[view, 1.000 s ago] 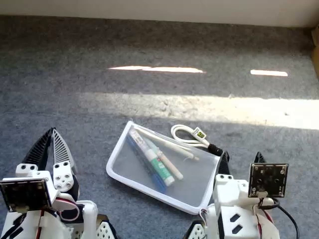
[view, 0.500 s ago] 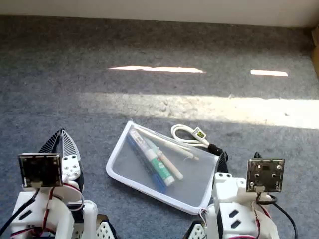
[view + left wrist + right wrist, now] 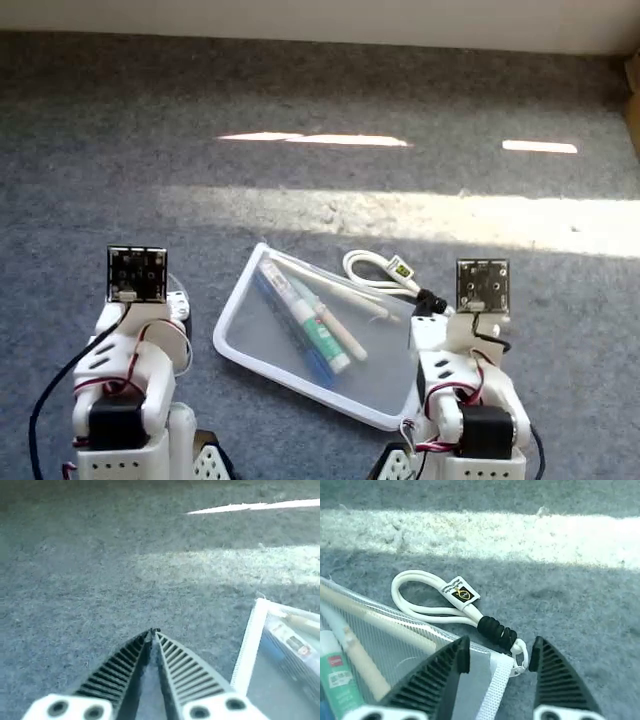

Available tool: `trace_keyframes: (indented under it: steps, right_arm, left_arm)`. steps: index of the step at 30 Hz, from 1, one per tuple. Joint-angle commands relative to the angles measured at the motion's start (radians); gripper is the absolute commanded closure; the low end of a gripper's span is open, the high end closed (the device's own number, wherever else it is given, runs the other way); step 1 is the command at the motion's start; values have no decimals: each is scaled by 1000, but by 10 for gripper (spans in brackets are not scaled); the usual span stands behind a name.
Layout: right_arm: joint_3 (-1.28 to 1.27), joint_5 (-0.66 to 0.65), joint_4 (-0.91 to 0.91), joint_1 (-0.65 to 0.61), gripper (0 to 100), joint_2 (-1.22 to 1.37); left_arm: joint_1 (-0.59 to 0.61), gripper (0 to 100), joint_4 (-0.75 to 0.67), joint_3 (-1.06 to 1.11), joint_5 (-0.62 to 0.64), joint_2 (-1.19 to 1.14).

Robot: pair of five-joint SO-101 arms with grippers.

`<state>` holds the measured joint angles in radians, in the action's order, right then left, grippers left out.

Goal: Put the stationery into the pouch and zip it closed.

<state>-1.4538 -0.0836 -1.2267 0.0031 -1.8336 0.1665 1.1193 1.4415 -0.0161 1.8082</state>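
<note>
A clear mesh pouch [image 3: 385, 375] with white trim lies slanted on the grey carpet between the two arms. Inside it lie a blue pen [image 3: 290, 335], a green-and-white tube [image 3: 318, 335] and a cream pen [image 3: 335, 325]. A white cord loop [image 3: 420, 602] with a black knot [image 3: 495, 628] hangs off the pouch's zipper end. My right gripper [image 3: 500, 655] is open, its fingers straddling the pouch corner [image 3: 492, 680] just short of the knot. My left gripper [image 3: 152, 632] is shut over bare carpet, left of the pouch's white edge [image 3: 247, 647], holding nothing.
Grey carpet [image 3: 300, 90] covers the whole surface, with a sunlit band [image 3: 420, 215] across the middle. A pale wall strip [image 3: 300, 18] runs along the far edge. The arm bases [image 3: 120, 430] stand at the near edge on both sides of the pouch.
Both wrists have swung forward and away from the near edge. The right gripper has come up to the pouch's zipper corner. The pouch and its contents have not moved.
</note>
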Motion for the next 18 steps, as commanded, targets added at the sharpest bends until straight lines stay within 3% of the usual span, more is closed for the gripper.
trace_keyframes:
  steps: [1, 8, 14, 18]
  right_arm:
    - [-16, -2, 54, -5, 941, -5]
    - [-104, 6, 50, -7, 964, -5]
    - [-223, 6, 54, -7, 964, -5]
    - [-303, 6, 56, -7, 964, -5]
  left_arm:
    - [7, 994, -78, 67, -12, 12]
    - [5, 993, -84, 124, -12, 10]
    - [-133, 992, -97, 162, -14, 10]
    - [-143, 992, -155, 203, -14, 10]
